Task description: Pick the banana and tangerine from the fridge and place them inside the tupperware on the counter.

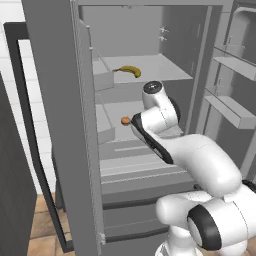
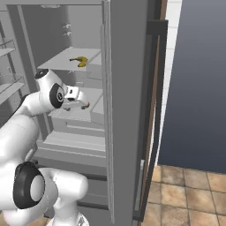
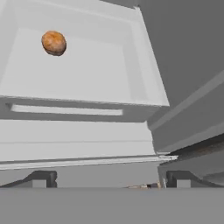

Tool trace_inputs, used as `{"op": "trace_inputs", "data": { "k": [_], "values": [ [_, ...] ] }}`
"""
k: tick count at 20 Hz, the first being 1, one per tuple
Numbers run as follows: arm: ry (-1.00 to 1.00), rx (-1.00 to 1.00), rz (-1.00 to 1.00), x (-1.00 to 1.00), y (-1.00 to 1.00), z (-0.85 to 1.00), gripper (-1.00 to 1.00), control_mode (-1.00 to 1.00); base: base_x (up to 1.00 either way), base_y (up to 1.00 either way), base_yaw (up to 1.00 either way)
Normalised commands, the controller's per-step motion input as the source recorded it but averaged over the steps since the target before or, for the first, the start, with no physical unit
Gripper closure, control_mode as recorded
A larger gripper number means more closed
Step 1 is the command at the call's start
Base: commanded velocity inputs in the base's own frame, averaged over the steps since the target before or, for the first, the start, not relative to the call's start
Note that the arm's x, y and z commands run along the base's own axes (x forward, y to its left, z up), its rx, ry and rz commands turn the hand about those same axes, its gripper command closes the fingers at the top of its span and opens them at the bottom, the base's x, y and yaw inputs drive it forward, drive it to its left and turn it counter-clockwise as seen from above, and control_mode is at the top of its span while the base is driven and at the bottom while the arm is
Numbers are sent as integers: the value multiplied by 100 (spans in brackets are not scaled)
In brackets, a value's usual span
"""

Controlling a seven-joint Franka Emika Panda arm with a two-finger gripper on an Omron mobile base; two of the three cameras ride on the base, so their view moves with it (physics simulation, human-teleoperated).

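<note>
Two fruits wait in the fridge [image 1: 200, 45], and my gripper [image 3: 107, 178] reaches into it with its jaws spread wide and nothing between them. Nearest to it, ahead and off to one side on the middle shelf [image 3: 87, 70], sits the tangerine [image 3: 54, 43]. I judge it light, round and faintly yielding, with a skin that could roll away if nudged; it has no long axis, so I would close across its widest middle with modest force. Farther back and above the gripper, on the upper shelf [image 1: 160, 67], lies the banana [image 1: 131, 71], flat on its side, its long axis running across the shelf. It looks light, soft and easily bruised; I would grip it across the thick mid-section.
</note>
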Motion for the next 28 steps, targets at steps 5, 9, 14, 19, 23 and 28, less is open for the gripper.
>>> {"op": "trace_inputs", "data": {
  "k": [5,9,14,19,23,28],
  "values": [
    [0,3,0,65,1,-24,-100,-100,0,0,0],
    [9,0,0,71,0,-20,-100,-100,0,0,0],
    [8,0,0,69,9,-28,-100,-100,0,0,0],
    [5,0,0,49,25,-34,-100,-100,0,0,0],
    [0,0,0,53,29,-20,-100,-100,0,0,0],
    [0,0,0,44,19,-18,-100,-100,0,0,0]
  ]
}}
